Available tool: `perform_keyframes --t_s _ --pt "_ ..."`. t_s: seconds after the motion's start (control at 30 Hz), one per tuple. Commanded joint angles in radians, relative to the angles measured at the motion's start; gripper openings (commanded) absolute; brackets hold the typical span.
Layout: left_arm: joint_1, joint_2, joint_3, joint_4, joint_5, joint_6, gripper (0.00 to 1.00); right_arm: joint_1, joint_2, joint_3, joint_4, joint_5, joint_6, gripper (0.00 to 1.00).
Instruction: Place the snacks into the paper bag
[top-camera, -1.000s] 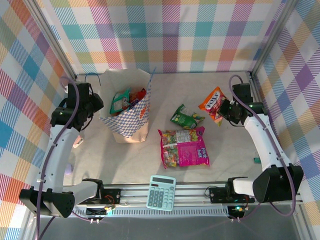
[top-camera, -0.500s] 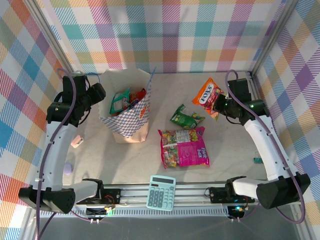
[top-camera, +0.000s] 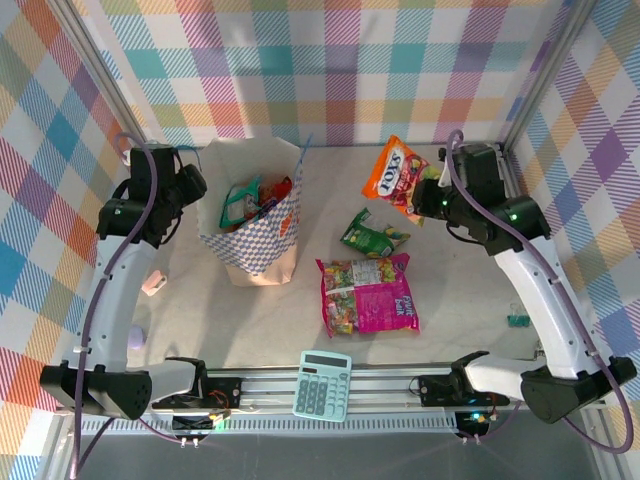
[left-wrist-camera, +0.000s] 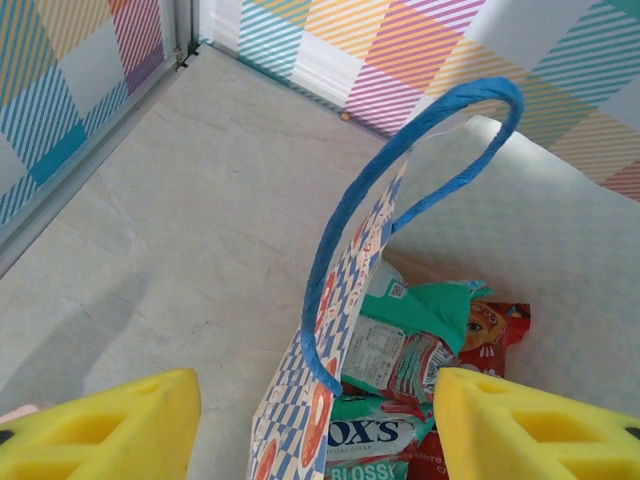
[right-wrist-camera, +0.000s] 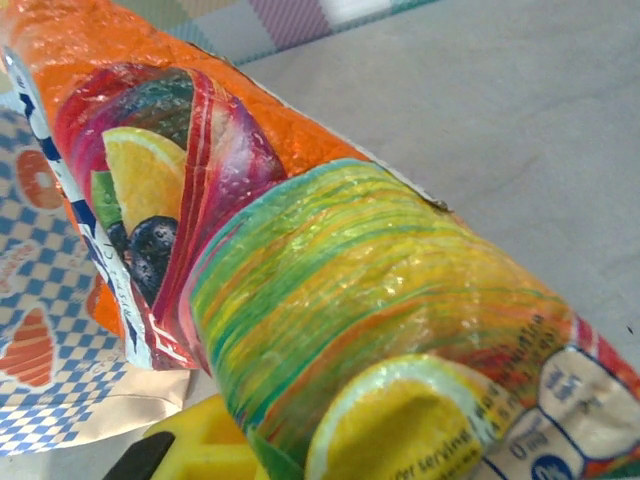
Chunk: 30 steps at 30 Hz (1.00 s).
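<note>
Seen from above, the paper bag (top-camera: 262, 245) stands upright near the far-left corner of the table (top-camera: 470, 300), with several packets showing in its open mouth. The left gripper (top-camera: 188, 186) hovers just beside the bag's left wall. Near the far-right corner, the right gripper (top-camera: 428, 196) is pinched on the orange Fox's packet (top-camera: 394, 176), which is held off the surface. Between that packet and the bag lie a green packet (top-camera: 372, 237) and, toward the middle, a big magenta packet (top-camera: 368, 293). A pale teal calculator (top-camera: 322, 385) rests at the near edge. The left wrist view shows its yellow fingers (left-wrist-camera: 100, 425) spread wide above the bag's rim, with the blue cord handle (left-wrist-camera: 400, 190) arching between them over a teal packet (left-wrist-camera: 400, 340) inside. In the right wrist view the orange packet crosses the frame, hiding most of the table, and the bag's checker band sits at lower left.
</note>
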Motion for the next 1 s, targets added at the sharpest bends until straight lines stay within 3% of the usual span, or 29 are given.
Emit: perform_keyframes --t_s 0.0,0.2,0.37,0.63,0.97 --pt "0.011 0.012 0.003 0.048 -0.027 -0.027 0.62 0.042 -0.037 0.072 0.027 0.015 -0.038 0.0" --pt "0.024 0.021 -0.022 0.077 -0.039 -0.075 0.57 0.12 -0.018 0.142 0.033 0.031 -0.062 0.0" --pt "0.036 0.019 -0.042 0.104 -0.023 -0.11 0.42 0.19 0.019 0.196 0.059 0.034 -0.093 0.0" --pt "0.065 0.02 -0.061 0.11 0.003 -0.121 0.42 0.29 0.126 0.321 0.074 0.045 -0.148 0.0" --pt "0.105 0.003 -0.1 0.116 0.033 -0.122 0.38 0.341 0.249 0.439 0.111 0.022 -0.175 0.0"
